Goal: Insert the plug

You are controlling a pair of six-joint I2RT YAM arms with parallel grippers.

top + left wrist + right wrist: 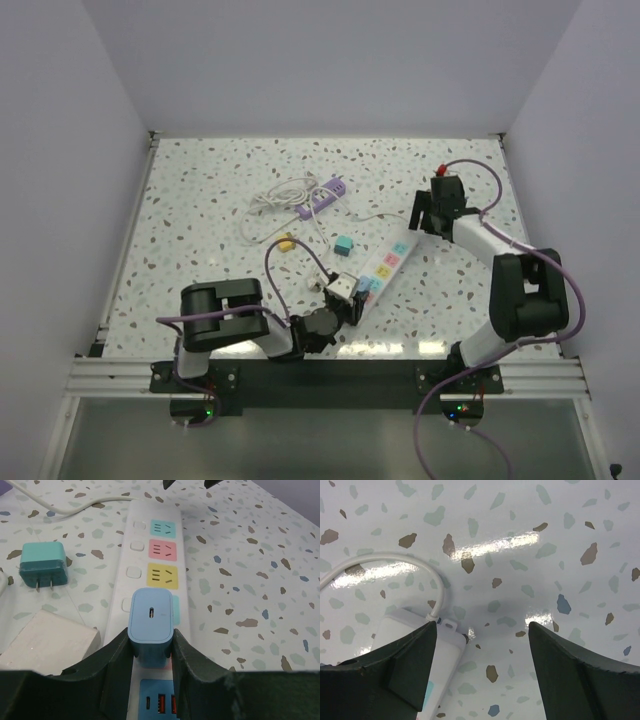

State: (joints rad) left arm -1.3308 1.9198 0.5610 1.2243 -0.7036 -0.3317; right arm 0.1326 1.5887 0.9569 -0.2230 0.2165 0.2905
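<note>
Inside left pincer (151, 639), blue plug (151, 614).

The left claw (151, 639) clamps a light blue rectangular plug (151, 617) between its dark fingers (117, 652), over a long white power strip (150, 510) two sockets below its yellow one (162, 576). On the speckled surface (250, 580) to the left lie a teal two-pronged adapter (42, 564), a white block (47, 642) and a white cable (75, 507).

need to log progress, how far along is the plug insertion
Done: left gripper shut on the blue plug, set over the power strip's pink socket, second from the yellow one. In hand: pressing it in; seating depth cannot be told. Right gripper open at the strip's cord end. Left: seat fully, release.
</note>
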